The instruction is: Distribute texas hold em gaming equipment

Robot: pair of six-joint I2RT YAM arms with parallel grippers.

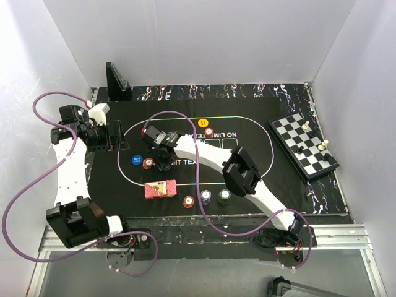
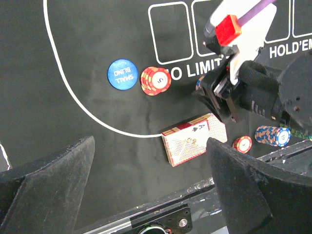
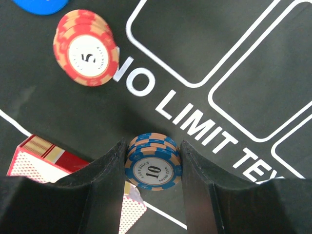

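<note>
— Where is the blue chip stack [image 3: 153, 168]?
— Held just over the black mat [image 1: 260, 167], just below the "NO LIMIT" lettering, near a corner of the red-backed card deck [image 1: 160, 189]. The right fingers [image 3: 105, 185] press against it from both sides.
— And the left fingers [image 2: 53, 185]?
— Spread wide, holding nothing, above the mat's left end. A red chip stack [image 3: 87, 48] marked 5 sits apart, beside the "N"
</note>
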